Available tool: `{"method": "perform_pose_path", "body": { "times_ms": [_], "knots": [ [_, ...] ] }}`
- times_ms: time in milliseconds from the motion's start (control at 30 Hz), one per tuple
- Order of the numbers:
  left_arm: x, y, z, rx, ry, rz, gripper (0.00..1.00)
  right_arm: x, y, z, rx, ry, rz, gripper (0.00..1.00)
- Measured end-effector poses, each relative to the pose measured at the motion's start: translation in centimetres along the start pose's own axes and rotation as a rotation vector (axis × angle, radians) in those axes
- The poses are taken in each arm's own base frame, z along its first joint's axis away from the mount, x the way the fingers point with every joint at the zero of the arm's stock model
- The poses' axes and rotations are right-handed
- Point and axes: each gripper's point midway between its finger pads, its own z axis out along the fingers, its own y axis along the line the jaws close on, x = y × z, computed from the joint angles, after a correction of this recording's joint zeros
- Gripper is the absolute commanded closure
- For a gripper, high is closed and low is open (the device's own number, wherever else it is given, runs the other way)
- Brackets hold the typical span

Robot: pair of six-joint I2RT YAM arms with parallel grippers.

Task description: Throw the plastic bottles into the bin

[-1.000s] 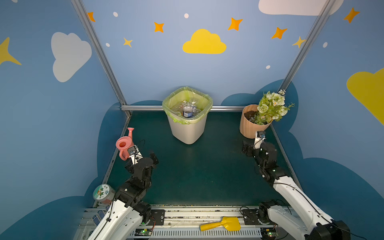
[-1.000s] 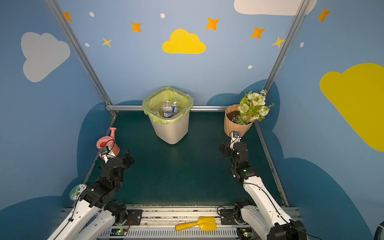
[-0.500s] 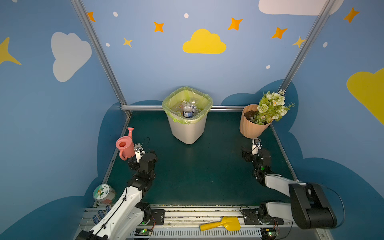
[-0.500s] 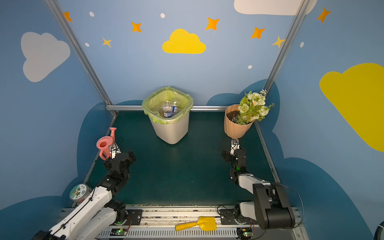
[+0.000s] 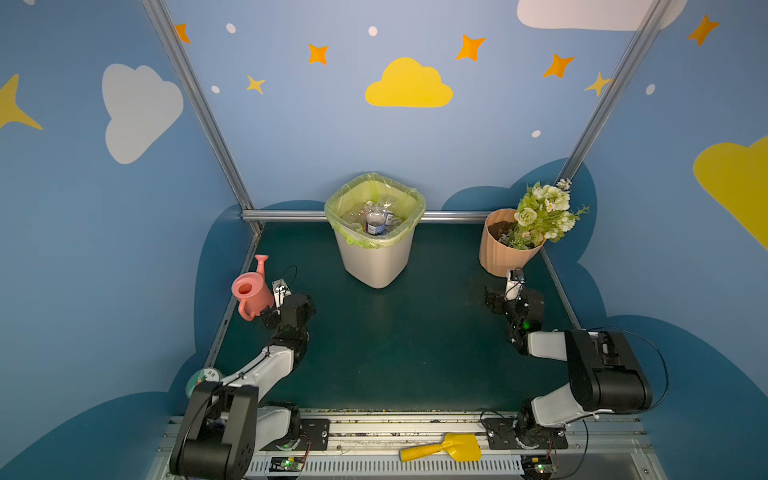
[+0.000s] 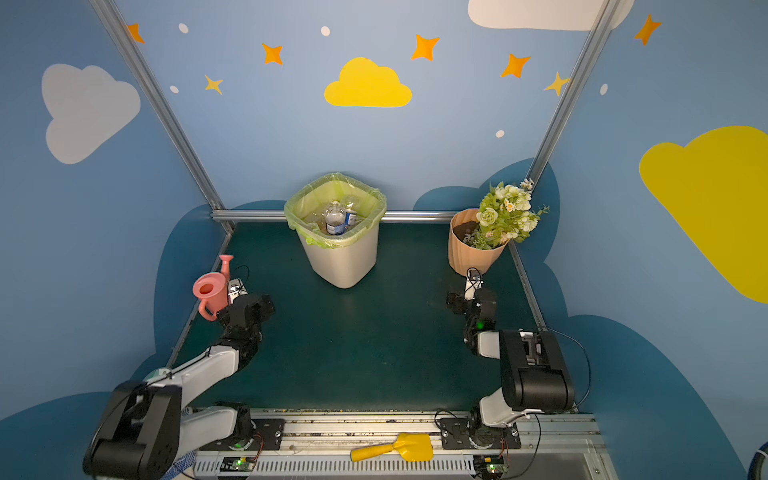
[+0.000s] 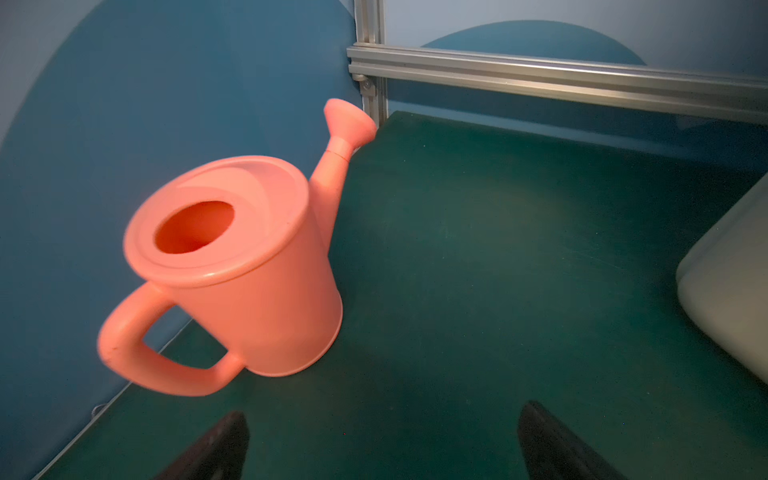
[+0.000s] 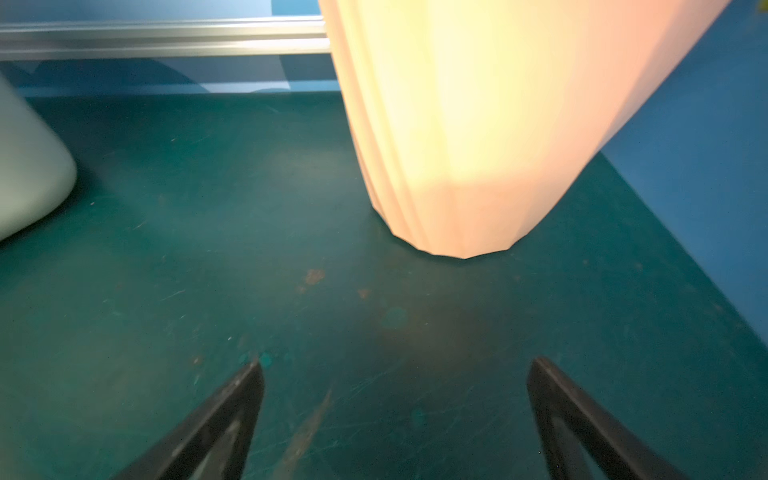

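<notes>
The left pincer [image 7: 384, 411] is held spread beside the pink watering can [image 7: 249, 270], and the right pincer [image 8: 397, 363] is held spread before the flowerpot [image 5: 496, 249], in which flowers [image 5: 540, 212] are set. The plastic bottles [image 5: 376, 220] are seen inside the bag-lined bin [image 5: 376, 266], far and central on the counter [image 5: 395, 332].

No legible text; bottle label [image 5: 376, 229] seemingly blurred

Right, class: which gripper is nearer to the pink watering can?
Left. The left gripper is just beside the watering can, not touching it. The right gripper is across the mat, close in front of the flowerpot.
</notes>
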Motion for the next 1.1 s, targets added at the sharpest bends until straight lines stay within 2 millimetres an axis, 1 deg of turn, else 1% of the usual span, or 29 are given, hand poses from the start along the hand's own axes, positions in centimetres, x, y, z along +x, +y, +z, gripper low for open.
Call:
{"method": "perform_pose_path", "body": {
  "times_ms": [100, 233, 333, 567, 1100],
  "knots": [
    [1.2, -0.6, 1.4, 0.016, 0.024, 0.009, 0.00, 0.3, 0.2, 0.0, -0.012, 0.014, 0.003, 0.03],
    [2.1, -2.3, 2.9, 0.085, 0.028, 0.012, 0.00, 0.5, 0.3, 0.0, -0.019, 0.021, 0.004, 0.03],
    [3.1, -3.0, 3.4, 0.127, 0.051, 0.024, 0.00, 0.6, 0.3, 0.0, -0.020, 0.023, 0.004, 0.03],
    [1.8, -3.2, 3.7, 0.146, 0.018, -0.003, 0.00, 0.6, 0.4, 0.0, -0.021, 0.024, 0.004, 0.03],
    [1.8, -3.5, 3.7, 0.162, 0.020, -0.004, 0.00, 0.6, 0.4, 0.0, -0.022, 0.026, 0.003, 0.03]
  ]
}}
